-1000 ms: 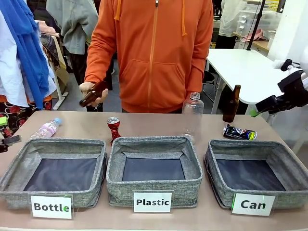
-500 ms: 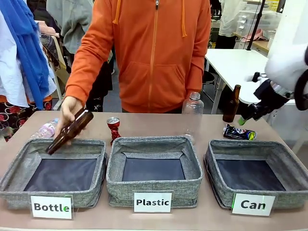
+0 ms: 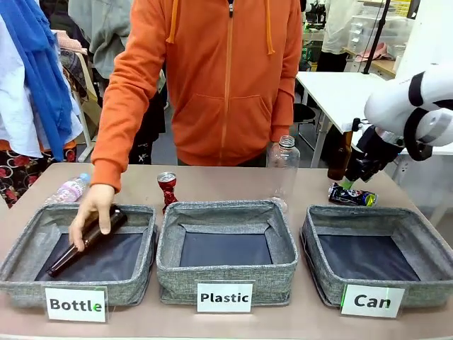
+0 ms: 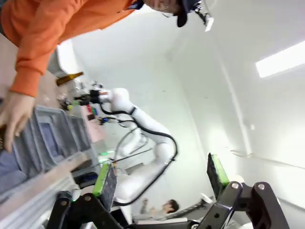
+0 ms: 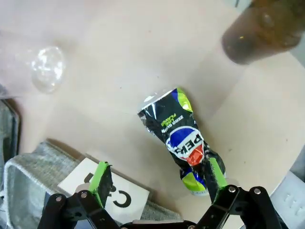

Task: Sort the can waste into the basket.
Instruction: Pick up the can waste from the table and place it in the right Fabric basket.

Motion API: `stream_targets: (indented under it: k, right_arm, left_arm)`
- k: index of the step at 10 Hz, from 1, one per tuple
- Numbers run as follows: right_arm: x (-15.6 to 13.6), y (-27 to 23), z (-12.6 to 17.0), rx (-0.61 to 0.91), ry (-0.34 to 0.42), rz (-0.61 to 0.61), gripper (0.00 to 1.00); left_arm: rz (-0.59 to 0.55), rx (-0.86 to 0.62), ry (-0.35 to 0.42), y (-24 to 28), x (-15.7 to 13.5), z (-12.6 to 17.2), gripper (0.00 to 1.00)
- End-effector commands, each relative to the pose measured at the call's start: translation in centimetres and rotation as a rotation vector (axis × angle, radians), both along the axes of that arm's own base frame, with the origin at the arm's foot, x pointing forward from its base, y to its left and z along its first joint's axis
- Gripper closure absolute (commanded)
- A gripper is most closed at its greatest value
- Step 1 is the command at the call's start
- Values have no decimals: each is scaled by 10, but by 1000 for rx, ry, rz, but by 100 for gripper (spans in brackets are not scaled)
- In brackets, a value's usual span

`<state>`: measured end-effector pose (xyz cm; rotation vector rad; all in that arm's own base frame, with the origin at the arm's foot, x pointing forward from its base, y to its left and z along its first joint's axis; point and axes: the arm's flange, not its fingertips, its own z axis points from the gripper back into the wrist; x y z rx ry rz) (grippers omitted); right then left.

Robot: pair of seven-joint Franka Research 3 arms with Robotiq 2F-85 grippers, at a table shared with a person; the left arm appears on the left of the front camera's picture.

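Note:
The dark crushed can (image 3: 352,195) lies on its side on the table just behind the "Can" basket (image 3: 425,241). My right gripper (image 3: 350,181) hangs right above it, tilted down. In the right wrist view the dark can (image 5: 178,140) sits a little ahead of my open right gripper (image 5: 158,179), reaching back beside one green pad, and a corner of the basket (image 5: 28,171) shows at lower left. The red crushed can (image 3: 167,188) stands upright behind the gap between the "Bottle" and "Plastic" bins. My left gripper (image 4: 161,174) is open, holds nothing and points away from the table.
A person in an orange hoodie lays a brown bottle (image 3: 85,242) in the "Bottle" bin (image 3: 138,244). A clear plastic bottle (image 3: 283,170) stands behind the "Plastic" bin (image 3: 226,273). Another brown bottle (image 3: 342,152) stands close behind the dark can. A small plastic bottle (image 3: 69,189) lies far left.
My right arm swung left and down, from the table's right edge to just above the dark can. The person's hand carried the brown bottle down into the "Bottle" bin.

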<state>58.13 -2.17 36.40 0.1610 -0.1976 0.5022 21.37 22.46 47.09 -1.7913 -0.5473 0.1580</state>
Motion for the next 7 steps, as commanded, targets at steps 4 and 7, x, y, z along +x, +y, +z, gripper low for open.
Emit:
stream_targets:
  k: [4, 7]
  right_arm:
    - [28, 9, -28, -87, 75, 131, 0]
    - [40, 10, -46, -122, 59, 179, 0]
  left_arm:
    - [-77, -83, 51, 5, -20, -11, 0]
    - [-127, -53, 89, -22, -7, -18, 0]
